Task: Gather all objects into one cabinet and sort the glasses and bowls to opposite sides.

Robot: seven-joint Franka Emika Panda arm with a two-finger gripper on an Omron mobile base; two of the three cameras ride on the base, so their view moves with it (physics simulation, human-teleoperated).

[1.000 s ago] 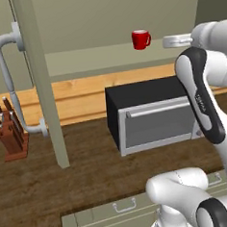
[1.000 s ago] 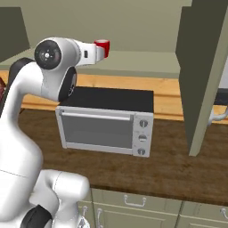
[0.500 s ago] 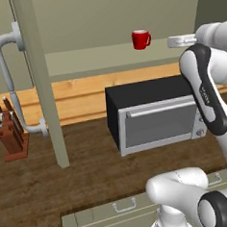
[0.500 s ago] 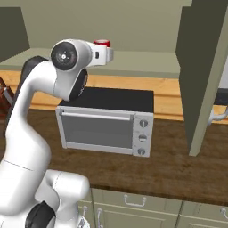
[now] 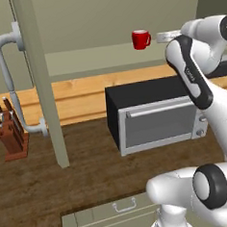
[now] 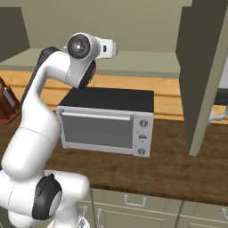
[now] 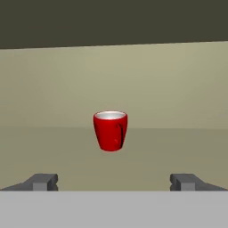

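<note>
Gripper fully open, empty, aligned with the red mug at frame centre on the cabinet shelf, evidently for a straight-in grasp.

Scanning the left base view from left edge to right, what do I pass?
Knife block → grey door handle → open cabinet door → red mug on the shelf, microwave below it → the arm.
</note>
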